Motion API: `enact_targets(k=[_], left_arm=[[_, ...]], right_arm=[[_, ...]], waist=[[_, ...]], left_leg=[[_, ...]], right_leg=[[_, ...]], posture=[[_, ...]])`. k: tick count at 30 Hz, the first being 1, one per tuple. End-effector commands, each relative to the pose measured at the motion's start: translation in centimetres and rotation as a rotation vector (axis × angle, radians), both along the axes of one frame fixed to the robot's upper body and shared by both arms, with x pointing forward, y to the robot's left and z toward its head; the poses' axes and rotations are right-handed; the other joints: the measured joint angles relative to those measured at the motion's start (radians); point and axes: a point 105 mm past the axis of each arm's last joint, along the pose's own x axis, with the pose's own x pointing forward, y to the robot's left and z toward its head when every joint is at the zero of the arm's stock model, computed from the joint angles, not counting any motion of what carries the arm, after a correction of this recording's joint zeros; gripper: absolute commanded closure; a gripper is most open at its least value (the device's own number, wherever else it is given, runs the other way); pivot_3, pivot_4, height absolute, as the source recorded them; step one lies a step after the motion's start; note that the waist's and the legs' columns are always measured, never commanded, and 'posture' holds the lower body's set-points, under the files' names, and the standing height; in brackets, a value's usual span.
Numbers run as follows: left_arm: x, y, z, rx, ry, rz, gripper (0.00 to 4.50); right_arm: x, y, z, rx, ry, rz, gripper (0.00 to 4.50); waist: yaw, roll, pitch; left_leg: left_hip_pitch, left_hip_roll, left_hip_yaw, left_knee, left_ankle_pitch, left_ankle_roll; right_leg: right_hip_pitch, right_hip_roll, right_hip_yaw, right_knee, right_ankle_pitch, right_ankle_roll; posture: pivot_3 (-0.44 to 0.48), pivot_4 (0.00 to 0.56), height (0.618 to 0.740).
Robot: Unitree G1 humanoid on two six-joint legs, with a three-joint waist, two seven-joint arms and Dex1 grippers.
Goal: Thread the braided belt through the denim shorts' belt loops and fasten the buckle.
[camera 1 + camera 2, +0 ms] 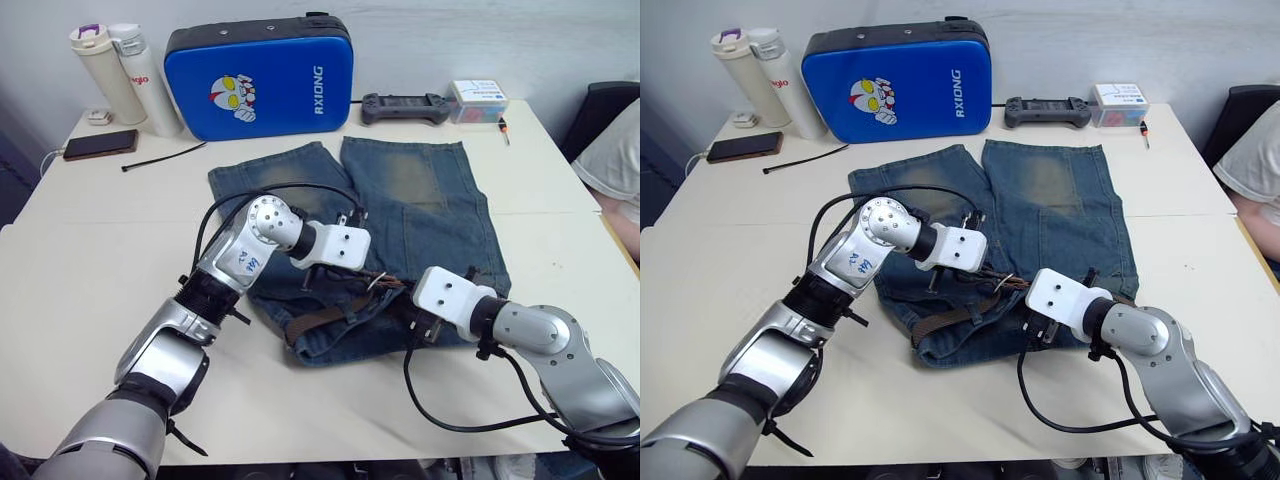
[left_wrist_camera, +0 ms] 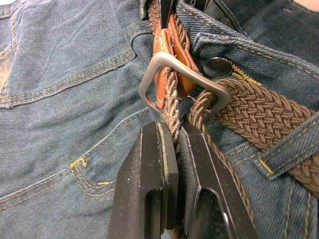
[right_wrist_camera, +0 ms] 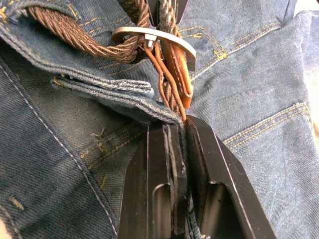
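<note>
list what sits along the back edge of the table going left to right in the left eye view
white bottles → blue case → black game controller → small white box

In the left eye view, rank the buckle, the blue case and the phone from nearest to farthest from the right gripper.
From the right gripper:
1. The buckle, right beside it on the shorts' waistband.
2. The blue case, standing at the table's far edge.
3. The phone, at the far left corner.

Silver-grey jointed arms with black cables, white wrist blocks, blue markings on the left arm [image 1: 240, 262], and black jaws.
</note>
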Motion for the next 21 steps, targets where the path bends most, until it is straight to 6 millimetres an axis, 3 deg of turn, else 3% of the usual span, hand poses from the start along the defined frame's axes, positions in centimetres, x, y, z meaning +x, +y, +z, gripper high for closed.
enact_targets(k=[1,8,13,14,21], left_arm=[[-1.3,-2.0,0.4,-0.028,0.004,-0.036,4.5],[-1.8,-4.2,0.2,-0.075,0.091,0.038,4.5],[-2.2,-4.7,0.7,-0.119,0.133,0.062,4.5],[-2.3,-4.6,0.8,-0.131,0.161,0.068,3.62],[-3.1,-1.2,3.4,-0.132,0.3,0.091,0.63]], right_arm=[[-0.5,1.3,1.8,0.019,-0.077,0.058,4.43],[-0.6,1.7,1.7,0.028,-0.067,0.072,4.43],[-0.6,1.7,1.7,0.026,-0.062,0.073,4.43],[-0.6,1.7,1.6,0.026,-0.06,0.073,4.5],[-0.7,0.9,1.2,0.002,-0.028,0.065,4.5]], waist=[[0.002,0.0,0.0],[0.002,0.0,0.0],[0.003,0.0,0.0],[0.004,0.0,0.0],[-0.003,0.0,0.0]], left_leg=[[0.0,0.0,0.0,0.0,0.0,0.0],[0.0,0.0,0.0,0.0,0.0,0.0],[0.0,0.0,0.001,0.0,0.0,0.0],[0.0,0.0,0.001,0.0,0.0,0.0],[0.0,0.001,0.001,0.0,0.0,0.0]], right_leg=[[0.0,0.0,0.0,0.0,0.0,0.0],[0.0,0.0,0.0,0.0,0.0,0.0],[0.0,0.0,0.001,0.0,0.0,0.0],[0.0,0.0,0.001,0.0,0.0,0.0],[0.0,0.0,0.001,0.001,0.0,0.0]], posture=[[0.0,0.15,0.74],[0.0,0.15,0.74],[0.0,0.15,0.74],[0.0,0.15,0.74],[0.0,0.15,0.74]])
